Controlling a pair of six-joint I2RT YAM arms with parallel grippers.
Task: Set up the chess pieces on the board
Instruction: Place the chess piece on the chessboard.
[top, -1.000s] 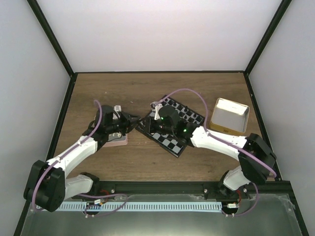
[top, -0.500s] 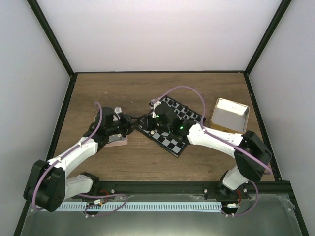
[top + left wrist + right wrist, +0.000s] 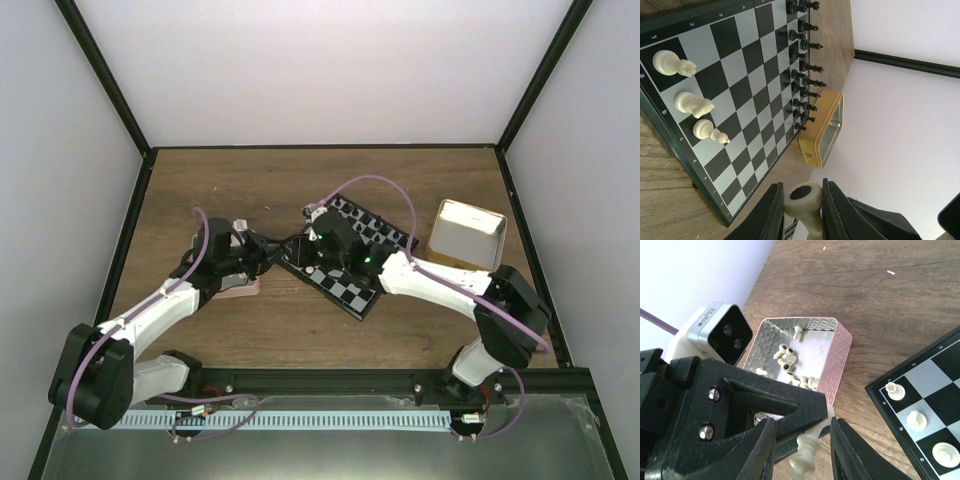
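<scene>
Nearest the arm bases, the left tool [image 3: 801, 200] is clamped on a cream-white piece [image 3: 806, 452]. It holds the piece over the wooden table [image 3: 300, 190], in the gap between the pink tray [image 3: 836, 365] and the board [image 3: 347, 291]. The right tool [image 3: 802, 432] meets it there, its jaws spread wide to either side of that piece, with space showing on both sides.

Just beyond the left tool, the tray holds a loose scatter of white chess pieces [image 3: 785, 357], some upright and some lying down. On the board's near-left edge, three white pieces [image 3: 692, 103] stand in a row on neighbouring squares. Across the board, the black pieces [image 3: 802, 60] line its far side. Farthest back on the right, just past the board's corner, sits the tan box [image 3: 465, 235] with its silvery inside facing up.
</scene>
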